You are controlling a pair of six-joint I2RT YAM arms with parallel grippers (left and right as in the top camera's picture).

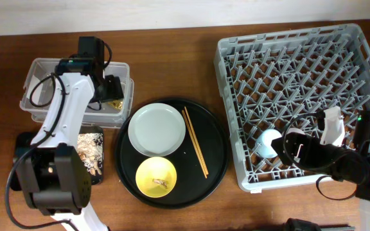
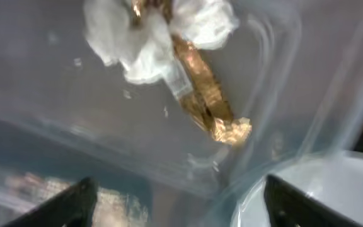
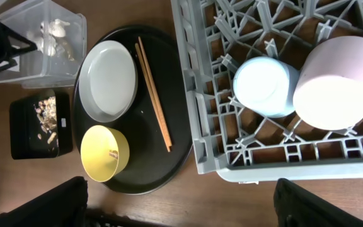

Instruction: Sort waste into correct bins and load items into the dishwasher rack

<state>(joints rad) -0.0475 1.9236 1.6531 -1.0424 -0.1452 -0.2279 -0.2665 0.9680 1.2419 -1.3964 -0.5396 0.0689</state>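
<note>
My left gripper (image 1: 112, 90) is open and empty over the right end of the clear tub (image 1: 36, 69). In the left wrist view its fingers (image 2: 178, 202) are spread above the tub, which holds crumpled white tissue (image 2: 147, 41) and the gold wrapper (image 2: 210, 104). The flat black tray (image 1: 97, 135) holds brownish food scraps (image 3: 48, 116). The grey plate (image 1: 157, 129), the yellow bowl (image 1: 156, 178) with a small scrap in it, and the chopsticks (image 1: 195, 142) lie on the round black tray (image 1: 214, 138). My right gripper (image 3: 181, 205) is open and empty above the front edge of the dishwasher rack (image 1: 300, 70). The rack holds the light-blue cup (image 3: 265, 86) and the pink cup (image 3: 336, 82).
The round black tray lies between the bins on the left and the rack on the right. My left arm's base (image 1: 50, 186) stands at the front left beside the flat black tray. My right arm (image 1: 365, 160) reaches in over the rack's front right corner.
</note>
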